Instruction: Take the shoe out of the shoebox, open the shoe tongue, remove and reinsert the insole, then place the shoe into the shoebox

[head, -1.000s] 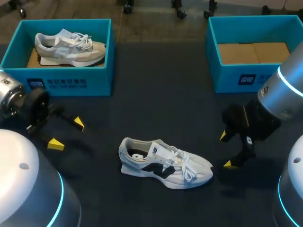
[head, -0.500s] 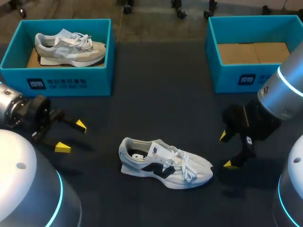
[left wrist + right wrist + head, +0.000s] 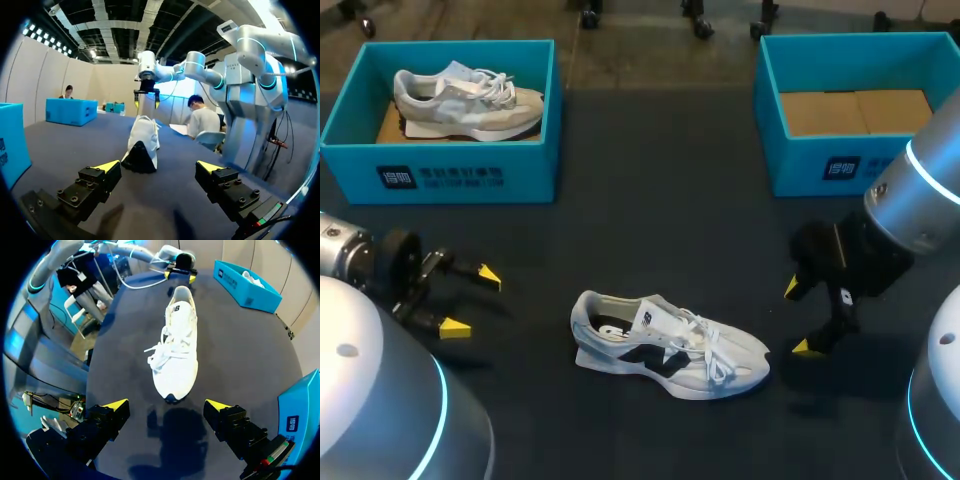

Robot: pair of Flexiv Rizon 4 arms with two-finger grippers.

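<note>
In the left wrist view the shoe (image 3: 142, 142) shows only its heel, the toe hidden behind it. Its insole cannot be made out. In the head view the right arm (image 3: 920, 200) covers a corner of the right box (image 3: 800, 150).

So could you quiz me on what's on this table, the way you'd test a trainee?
1. True or false: the white and black shoe lies inside a box.
2. Which blue box holds the grey shoe?
3. Fill the gap: the left pincer and the right pincer both stand ____.

Key:
1. False: it lies on the table, between the pincers.
2. The left box.
3. Open.
</note>
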